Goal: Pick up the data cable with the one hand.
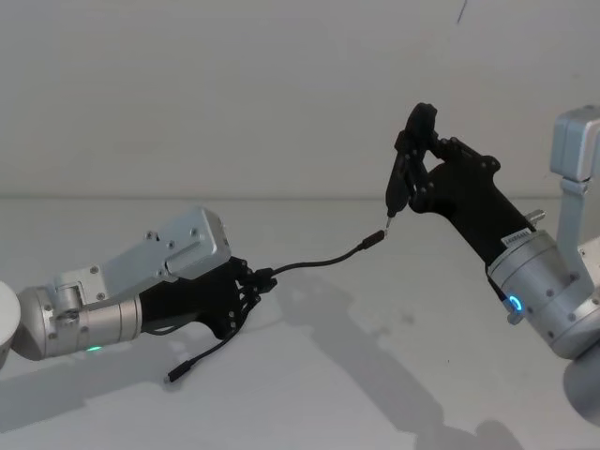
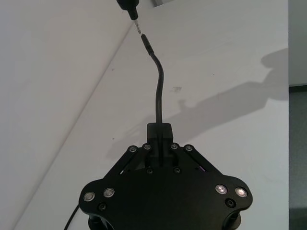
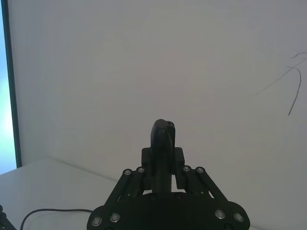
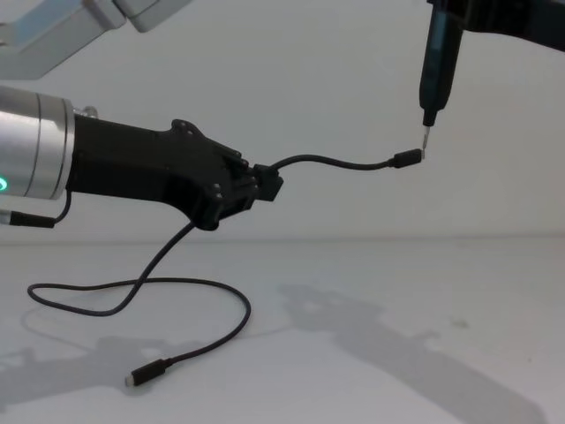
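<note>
Our left end effector (image 4: 267,187) is clamped on the data cable (image 4: 331,162), holding it clear of the table (image 4: 397,336). We judge that it grips close to one end so the short stub ahead stays stiff. Beneath it the slack hangs and loops on the table, ending in the other plug (image 4: 146,375). Farther ahead, the leading plug (image 4: 406,159) sits right at the metal tip of the pen-like tool (image 4: 437,62), which our right end effector (image 3: 163,160) pinches higher up.

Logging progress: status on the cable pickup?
Left gripper shut on cable, aloft. One plug at tip of pen tool, other on table. Right gripper shut on pen tool.
</note>
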